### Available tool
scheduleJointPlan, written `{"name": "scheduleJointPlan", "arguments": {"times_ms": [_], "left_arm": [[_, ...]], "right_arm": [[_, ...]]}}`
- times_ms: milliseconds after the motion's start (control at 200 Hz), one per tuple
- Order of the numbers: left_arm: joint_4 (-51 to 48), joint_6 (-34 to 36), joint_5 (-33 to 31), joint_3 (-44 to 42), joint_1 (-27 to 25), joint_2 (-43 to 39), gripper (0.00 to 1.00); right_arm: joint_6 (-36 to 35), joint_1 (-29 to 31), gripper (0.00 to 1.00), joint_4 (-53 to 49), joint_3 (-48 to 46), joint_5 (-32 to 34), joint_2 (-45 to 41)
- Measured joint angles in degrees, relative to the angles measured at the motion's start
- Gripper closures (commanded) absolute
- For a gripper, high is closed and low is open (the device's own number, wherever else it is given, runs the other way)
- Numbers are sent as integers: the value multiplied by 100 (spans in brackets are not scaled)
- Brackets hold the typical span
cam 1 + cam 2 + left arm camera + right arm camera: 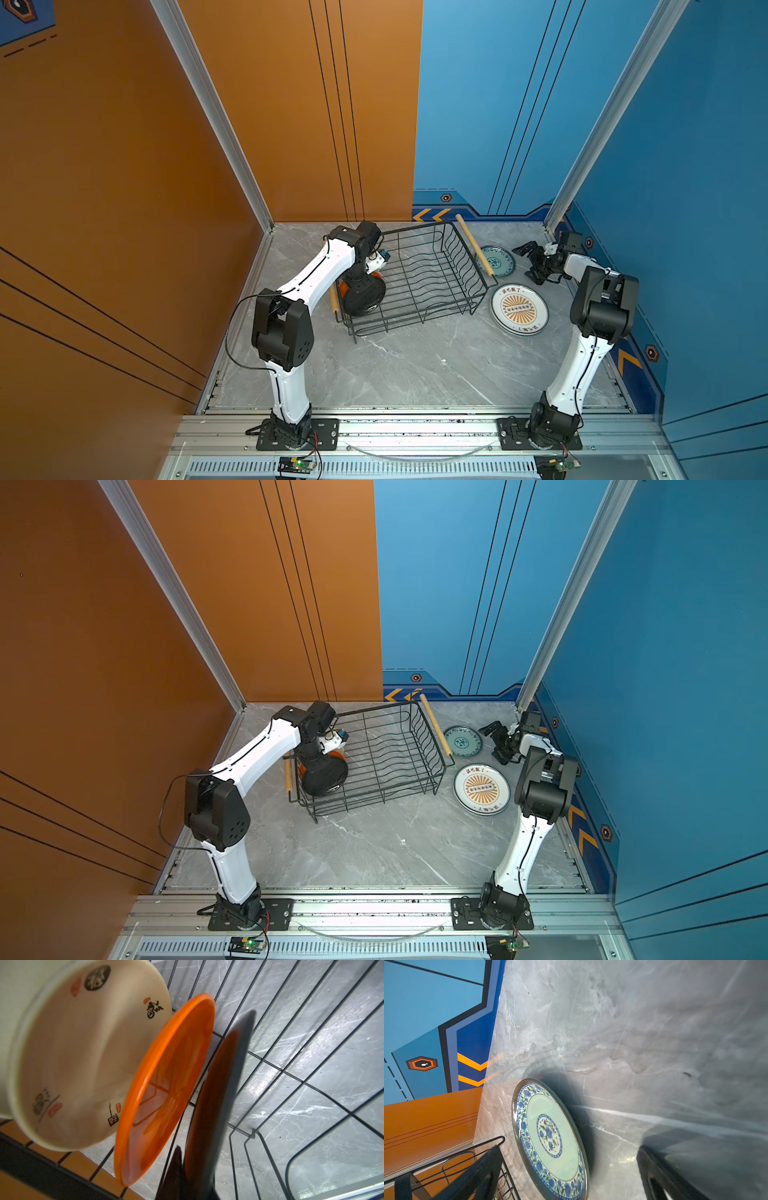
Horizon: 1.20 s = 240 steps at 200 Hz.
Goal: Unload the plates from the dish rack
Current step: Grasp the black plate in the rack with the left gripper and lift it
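The left gripper [190,1176] is clamped on the rim of the black plate [363,297]. One dark finger [176,1167] shows against the plate's face. The gripper reaches down into the dish rack [424,274] at the end nearest its own arm, by a wooden handle [333,301].

Just beside the gripper, toward that handle, an orange plate [166,1084] stands on edge. Beyond it is a cream plate [72,1053] with Chinese characters. The three are crowded, and the orange rim comes close to the held plate. On the gripper's other side there are only the rack's wires.

The black plate stands upright on edge, with its faces turned toward the rack's two handled ends. The rack's long axis runs from the left gripper toward the right gripper [522,262] and ends at the second handle [473,245].

The right gripper holds nothing. Its jaws are spread wide, low over the marble tabletop [415,365]. A blue-floral plate [494,261] lies flat just beside it, between the gripper and the second handle. A sunburst plate [518,309] lies face up nearer its arm's base, close to the rack's corner.
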Motion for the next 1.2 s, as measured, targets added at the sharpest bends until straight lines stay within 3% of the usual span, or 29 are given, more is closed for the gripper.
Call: {"name": "scheduleJointPlan", "arguments": {"times_ms": [451,671,931,1202], "left_arm": [[-184,-157,4,37,-348,-431,100],[-275,-424,-42,555,-461,-568,100],[-203,-1576,-57,1362,-461,-610,100],[376,-3045,162,1368,-579,-852,100]], "right_arm": [[0,0,0,44,-22,0,0],[-4,0,0,83,-61,2,-17],[-68,-4,0,66,-323,48,-372],[-68,31,0,227,-876,24,-1825]]}}
